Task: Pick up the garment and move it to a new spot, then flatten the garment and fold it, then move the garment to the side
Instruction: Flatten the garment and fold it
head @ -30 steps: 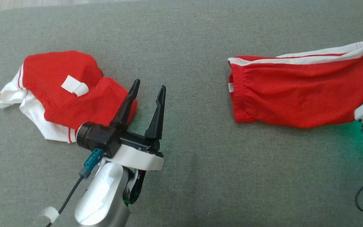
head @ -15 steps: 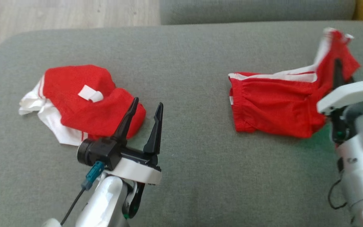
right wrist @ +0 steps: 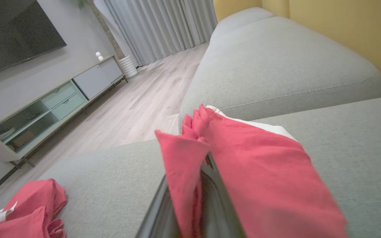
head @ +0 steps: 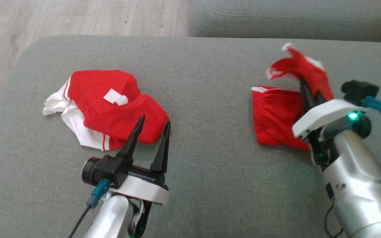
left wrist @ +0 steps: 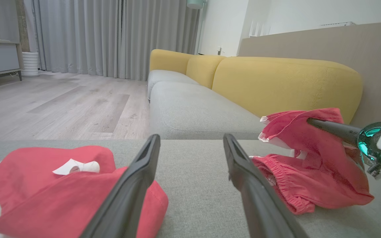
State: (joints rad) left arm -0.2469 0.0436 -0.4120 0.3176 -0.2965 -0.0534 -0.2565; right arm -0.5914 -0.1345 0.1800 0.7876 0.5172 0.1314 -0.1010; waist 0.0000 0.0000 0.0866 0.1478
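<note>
**Change of state.** One second ago the red fabric shorts with white side stripes [head: 276,115] lay flat along the right of the head view. Their hem end is now raised off the grey fabric sofa seat [head: 210,99] and has been carried over toward the elastic waistband, which rests on the seat at centre right. The head camera has also shifted, so frame positions are not comparable. Judgement: the fold is in progress — the raised end is not yet laid down.

**Tools.** The right tool [head: 308,92] is clamped on the hem end, with cloth draped over both fingers. The left tool [head: 154,120] is spread wide and holds nothing. Its tips are just beside the crumpled red-and-white garment [head: 111,109] at left of centre.

**Count.** Garments — two. Tools, two. White label [head: 114,97] on the crumpled garment, one.
</note>
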